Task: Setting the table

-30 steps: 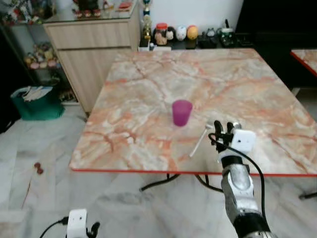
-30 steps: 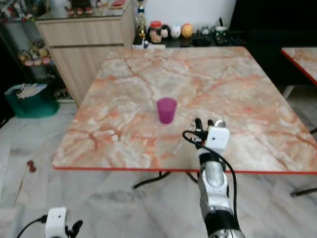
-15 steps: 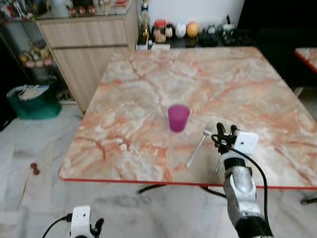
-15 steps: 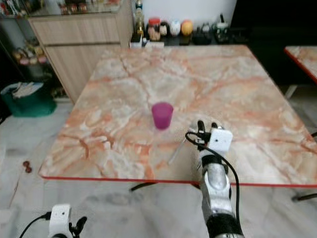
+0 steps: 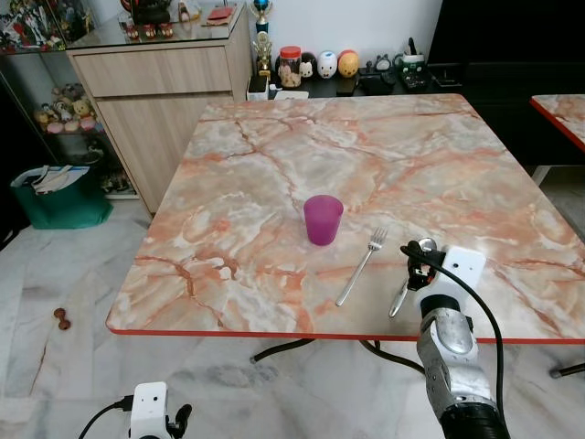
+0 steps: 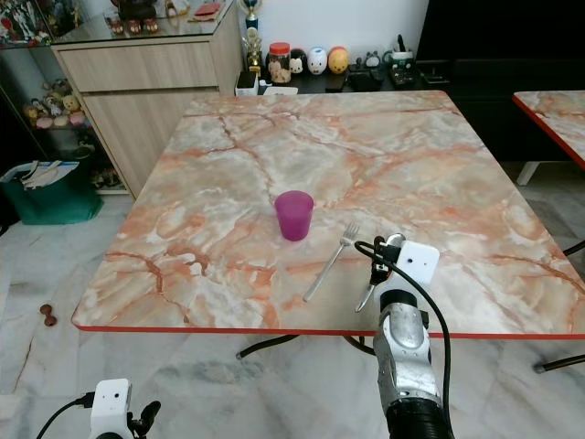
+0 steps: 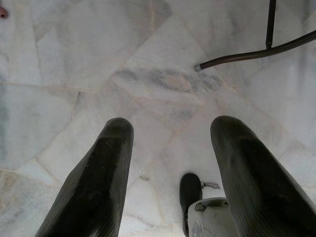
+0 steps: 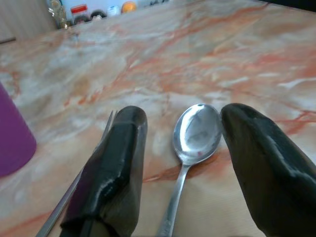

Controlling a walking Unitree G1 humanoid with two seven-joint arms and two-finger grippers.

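A purple cup [image 5: 323, 219] stands upright in the middle of the marble table [image 5: 274, 165]. To its right lies a fork [image 5: 359, 268], its tines pointing to the far side. A spoon [image 8: 197, 132] lies on the table beside the fork, bowl up. My right gripper [image 5: 419, 261] hovers low over the spoon near the front edge. It is open, and its fingers [image 8: 116, 177] straddle the spoon's bowl without touching it. My left gripper [image 7: 170, 128] hangs open over the floor, below the table's height.
The table's red front edge [image 5: 274, 331] runs just before my right arm. A wooden cabinet [image 5: 164, 91] and a green bin [image 5: 55, 192] stand at the left. Jars and figures [image 5: 320, 66] line a low shelf behind. A second table [image 5: 562, 105] is at the far right.
The whole picture has shifted, so the camera moved. My right gripper has dropped lower and farther to the right, and the spoon now lies on the table between its fingers.
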